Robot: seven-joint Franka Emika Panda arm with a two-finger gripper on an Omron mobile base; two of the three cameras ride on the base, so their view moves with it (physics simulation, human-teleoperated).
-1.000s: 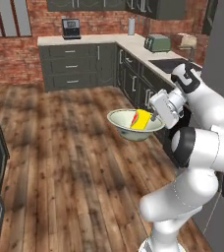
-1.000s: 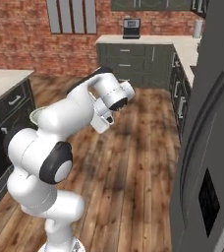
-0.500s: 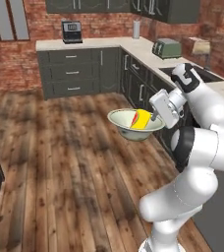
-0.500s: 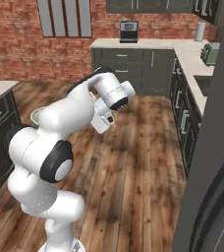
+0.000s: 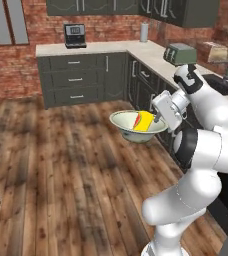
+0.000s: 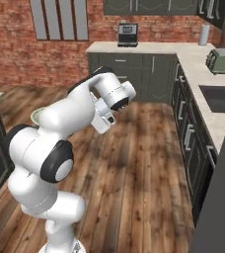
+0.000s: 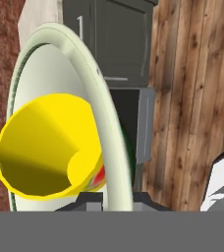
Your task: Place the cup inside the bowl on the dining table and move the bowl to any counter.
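Above the wooden floor, the pale green-white round ceramic bowl (image 5: 138, 126) hangs in mid-air with the small bright yellow cup (image 5: 144, 121) lying tilted inside it, so the first half of the task looks done. Setting the bowl down remains: the beige speckled stone bench (image 5: 151, 56) over dark cabinets stands beyond it, well apart. The gripper (image 5: 157, 120) is clamped on the bowl's rim, with the white arm folded at the elbow, wrist turned sideways.

open wood floor (image 5: 61, 165) left, counter (image 5: 151, 55) crowding right
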